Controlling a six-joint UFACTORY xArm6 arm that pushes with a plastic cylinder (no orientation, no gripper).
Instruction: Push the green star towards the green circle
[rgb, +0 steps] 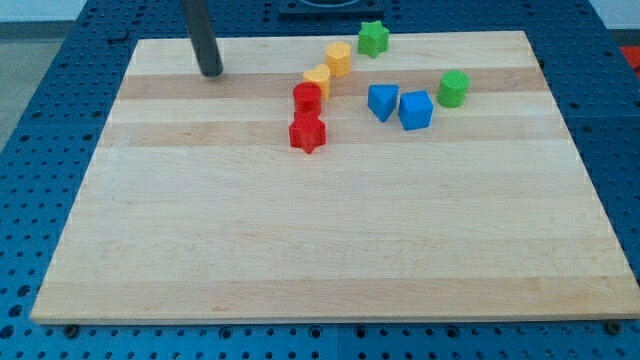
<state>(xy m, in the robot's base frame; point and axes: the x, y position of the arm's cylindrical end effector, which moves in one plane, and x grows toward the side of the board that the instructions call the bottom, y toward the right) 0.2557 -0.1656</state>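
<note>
The green star (373, 38) sits near the board's top edge, right of centre. The green circle (453, 88) stands lower and to the right of it, apart from it. My tip (211, 73) rests on the board at the upper left, far to the left of the green star, touching no block.
Two yellow blocks (339, 57) (318, 77) lie in a diagonal line below-left of the star, followed by a red circle (307, 98) and a red star (308, 133). A blue triangle-like block (382, 101) and a blue cube (415, 110) sit left of the green circle. The wooden board (320, 250) lies on a blue pegboard.
</note>
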